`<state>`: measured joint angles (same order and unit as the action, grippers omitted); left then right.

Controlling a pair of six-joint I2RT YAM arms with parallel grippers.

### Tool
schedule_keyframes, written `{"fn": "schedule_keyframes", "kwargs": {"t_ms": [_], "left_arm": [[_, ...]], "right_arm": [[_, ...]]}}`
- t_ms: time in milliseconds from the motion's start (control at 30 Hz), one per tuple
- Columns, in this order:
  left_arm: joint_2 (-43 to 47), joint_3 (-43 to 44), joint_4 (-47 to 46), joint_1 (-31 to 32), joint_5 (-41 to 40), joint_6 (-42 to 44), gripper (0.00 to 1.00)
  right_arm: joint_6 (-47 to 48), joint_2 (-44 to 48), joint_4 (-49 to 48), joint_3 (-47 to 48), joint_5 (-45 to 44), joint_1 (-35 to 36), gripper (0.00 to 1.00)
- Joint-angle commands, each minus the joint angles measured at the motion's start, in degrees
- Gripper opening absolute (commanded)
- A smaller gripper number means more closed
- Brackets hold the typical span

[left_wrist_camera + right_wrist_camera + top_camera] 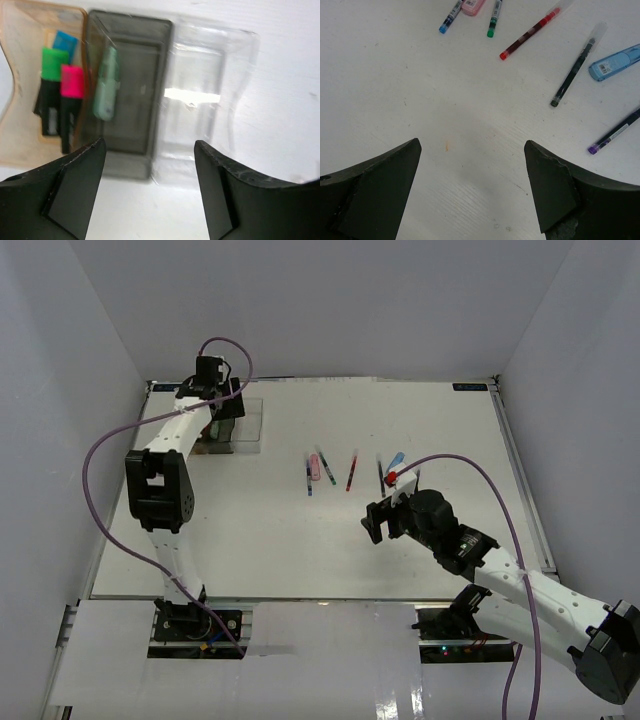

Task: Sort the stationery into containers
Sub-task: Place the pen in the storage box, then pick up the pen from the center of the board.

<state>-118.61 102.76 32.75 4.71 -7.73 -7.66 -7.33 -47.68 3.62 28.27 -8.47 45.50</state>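
Note:
Three joined bins stand at the back left. The amber bin (20,75) holds green (50,65), pink (72,82) and blue-capped highlighters. The dark grey bin (135,75) holds a mint piece (106,85). The clear bin (210,85) holds nothing. My left gripper (150,145) is open and empty just above the bins (250,425). My right gripper (472,145) is open and empty over bare table, short of the loose items. These are a blue pen (449,17), a pink piece (472,5), a green pen (493,20), a red pen (530,32), a black pen (575,70), a blue piece (615,62) and a purple pen (615,132).
The white table (250,540) has raised rails along its left, back and right edges. A purple cable loops off each arm. The pens lie in a loose row mid-table (330,470), to the right of the bins.

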Motion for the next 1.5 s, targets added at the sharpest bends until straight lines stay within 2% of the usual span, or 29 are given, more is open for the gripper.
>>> {"fn": "schedule_keyframes", "kwargs": {"t_ms": [0,67,100,167,300,433,833,1467], "left_arm": [[12.67,-5.54,-0.41,7.12,1.93,-9.89,0.81],[14.62,-8.53,-0.5,11.18,-0.09,-13.24,0.8],[15.33,-11.15,-0.5,15.46,-1.05,-15.17,0.8],[16.04,-13.28,-1.02,19.18,-1.06,-21.59,0.78],[13.85,-16.1,-2.08,28.57,-5.52,-28.37,0.71],[9.72,-14.7,-2.34,31.49,-7.65,-31.18,0.63],[0.23,-10.48,-2.34,32.29,-8.71,-31.54,0.51],[-4.61,-8.46,-1.64,32.29,-10.55,-30.92,0.51]], "right_arm": [[-0.31,0.75,-0.37,0.91,-0.41,0.12,0.9],[-0.58,1.1,-0.37,0.91,-0.49,0.12,0.9],[-0.75,1.1,-0.28,0.99,-0.5,0.03,0.9],[-0.84,1.36,-0.19,0.99,-0.41,0.03,0.9],[-1.02,2.33,0.34,1.0,-0.32,0.03,0.91],[-1.28,3.56,0.78,0.47,-0.41,0.12,0.91],[-1.72,5.05,1.04,-0.5,-0.85,0.12,0.91],[-1.72,4.7,0.87,-0.94,-0.93,0.12,0.91]]}}
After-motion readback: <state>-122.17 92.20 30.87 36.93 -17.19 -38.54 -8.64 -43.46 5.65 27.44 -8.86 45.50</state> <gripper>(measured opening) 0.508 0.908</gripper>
